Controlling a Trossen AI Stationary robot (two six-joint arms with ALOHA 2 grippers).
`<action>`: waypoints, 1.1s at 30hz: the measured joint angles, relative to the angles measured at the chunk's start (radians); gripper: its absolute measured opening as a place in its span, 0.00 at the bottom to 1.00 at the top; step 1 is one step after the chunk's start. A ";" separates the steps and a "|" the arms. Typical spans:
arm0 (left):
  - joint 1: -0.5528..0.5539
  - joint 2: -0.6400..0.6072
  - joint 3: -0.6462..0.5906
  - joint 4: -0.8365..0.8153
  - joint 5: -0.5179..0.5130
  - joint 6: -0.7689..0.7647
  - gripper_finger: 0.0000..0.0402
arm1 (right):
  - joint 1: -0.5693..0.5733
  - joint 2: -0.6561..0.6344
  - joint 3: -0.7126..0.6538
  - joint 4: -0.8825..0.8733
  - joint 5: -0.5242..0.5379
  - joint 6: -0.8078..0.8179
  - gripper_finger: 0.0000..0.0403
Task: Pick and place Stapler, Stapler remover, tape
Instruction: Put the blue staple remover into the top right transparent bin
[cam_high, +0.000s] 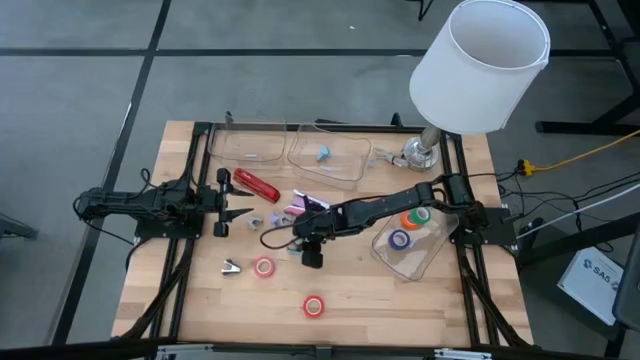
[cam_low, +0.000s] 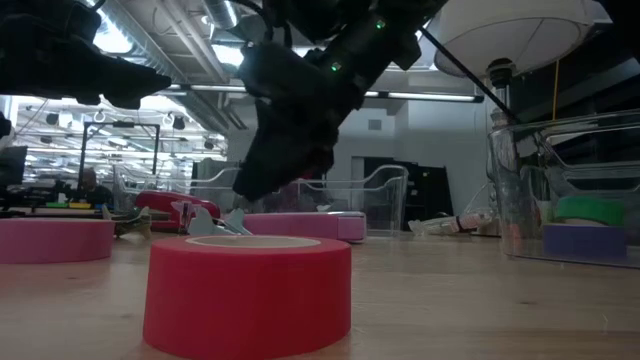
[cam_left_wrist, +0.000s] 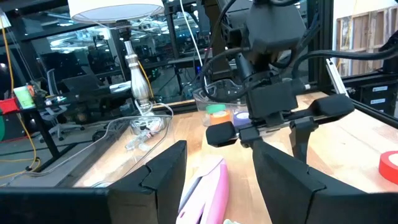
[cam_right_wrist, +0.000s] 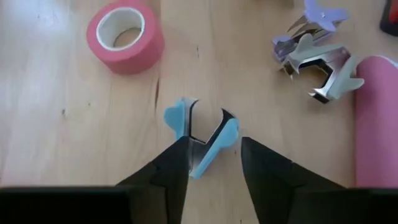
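Note:
A blue staple remover lies on the wood, its near end between the fingertips of my right gripper, which is open and slants down over the table's middle. A purple staple remover and a grey one lie beside the pink stapler. The red stapler lies at the far left. A pink tape roll and a red one rest flat near the front. My left gripper waits open at the left, pointing level. My right gripper's fingers stand on either side of the blue staple remover's near end. One finger overlaps that end in the wrist view, and I cannot tell whether it touches. The remover lies flat on the table.
A clear bin at the right holds a green tape roll, an orange one and a blue-purple one. Two clear bins stand at the far edge, one with a blue remover. A white lamp stands at the far right.

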 joint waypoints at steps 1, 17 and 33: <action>0.000 0.000 0.000 0.000 0.000 0.000 0.45 | -0.001 0.003 0.000 0.003 0.000 0.003 0.39; 0.000 0.000 0.000 0.000 0.000 0.000 0.45 | -0.012 0.051 0.000 0.045 0.035 0.002 0.42; 0.000 0.000 0.000 0.000 0.000 0.000 0.45 | -0.016 0.072 0.002 0.085 0.007 -0.086 0.03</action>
